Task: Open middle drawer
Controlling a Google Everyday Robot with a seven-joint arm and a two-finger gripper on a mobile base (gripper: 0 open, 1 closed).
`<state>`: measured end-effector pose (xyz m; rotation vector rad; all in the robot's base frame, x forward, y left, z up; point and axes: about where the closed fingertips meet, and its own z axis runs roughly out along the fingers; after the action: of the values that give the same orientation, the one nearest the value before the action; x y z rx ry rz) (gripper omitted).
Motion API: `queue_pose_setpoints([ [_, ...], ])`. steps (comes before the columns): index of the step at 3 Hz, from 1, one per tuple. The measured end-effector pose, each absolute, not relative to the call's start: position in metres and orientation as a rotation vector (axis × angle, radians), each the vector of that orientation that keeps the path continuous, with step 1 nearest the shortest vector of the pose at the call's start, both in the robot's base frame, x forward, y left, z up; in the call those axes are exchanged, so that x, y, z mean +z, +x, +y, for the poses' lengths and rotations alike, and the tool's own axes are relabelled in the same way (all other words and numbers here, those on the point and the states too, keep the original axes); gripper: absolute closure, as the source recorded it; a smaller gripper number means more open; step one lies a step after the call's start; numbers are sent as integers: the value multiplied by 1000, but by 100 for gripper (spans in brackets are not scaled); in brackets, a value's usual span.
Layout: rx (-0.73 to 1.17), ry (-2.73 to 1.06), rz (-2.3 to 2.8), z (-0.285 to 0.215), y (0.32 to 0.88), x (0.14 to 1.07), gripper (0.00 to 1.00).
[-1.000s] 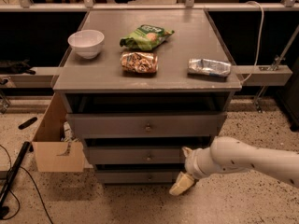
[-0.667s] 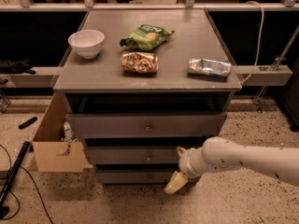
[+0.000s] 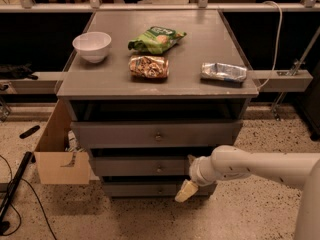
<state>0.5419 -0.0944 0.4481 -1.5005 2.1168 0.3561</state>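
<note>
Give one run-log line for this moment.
claw: below middle drawer, right of knob | knob: untouched

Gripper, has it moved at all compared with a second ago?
Yes. The gripper has shifted slightly left, nearer the knob of the middle drawer, and sits below that drawer's right end.

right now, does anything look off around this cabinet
The gripper sits low at the bottom drawer, under the middle drawer, right of its knob. The top drawer looks partly out, with a dark gap above it.
</note>
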Motion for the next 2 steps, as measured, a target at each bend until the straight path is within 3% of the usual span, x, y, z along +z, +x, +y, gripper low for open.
queue_pose_setpoints([
  [2,343,-1449,2092,-101,586,438,0],
])
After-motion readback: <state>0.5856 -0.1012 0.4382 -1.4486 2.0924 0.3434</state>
